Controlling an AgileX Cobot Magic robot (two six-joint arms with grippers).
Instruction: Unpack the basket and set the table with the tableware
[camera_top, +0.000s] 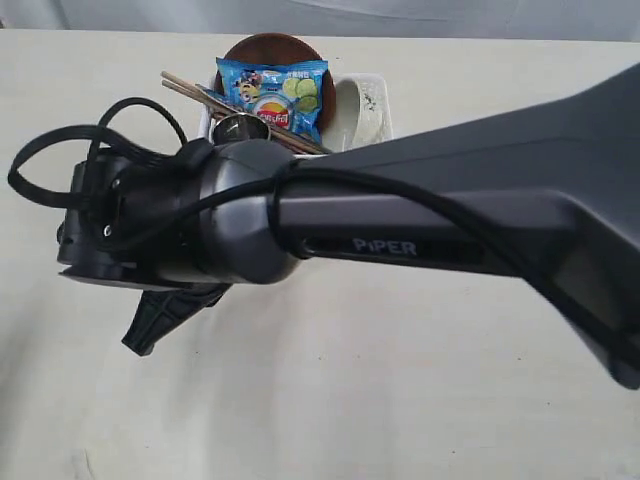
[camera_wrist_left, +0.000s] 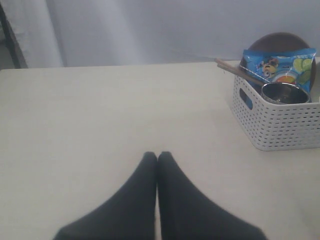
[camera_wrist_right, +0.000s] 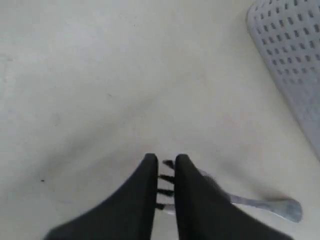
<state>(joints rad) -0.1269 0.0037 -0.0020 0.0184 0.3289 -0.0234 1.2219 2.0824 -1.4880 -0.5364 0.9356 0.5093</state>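
Observation:
My right gripper (camera_wrist_right: 165, 159) hovers low over the table (camera_wrist_right: 100, 75), its jaws a narrow gap apart. The steel fork (camera_wrist_right: 265, 205) lies under them: tines show across the gap, the handle sticks out to one side. In the exterior view the right arm reaches across to the left of the white basket (camera_top: 372, 85), gripper (camera_top: 150, 335) pointing down. The basket holds a reddish-brown plate (camera_top: 270, 45), off-white bowl (camera_top: 360, 110), steel cup (camera_top: 238, 128) and chopsticks (camera_top: 190, 88). My left gripper (camera_wrist_left: 157, 155) is shut and empty, well short of the basket (camera_wrist_left: 280, 122).
A blue chip bag (camera_top: 275, 92) leans on the plate inside the basket. The right arm's body covers much of the table's middle in the exterior view. A grey curtain backs the table's far edge in the left wrist view.

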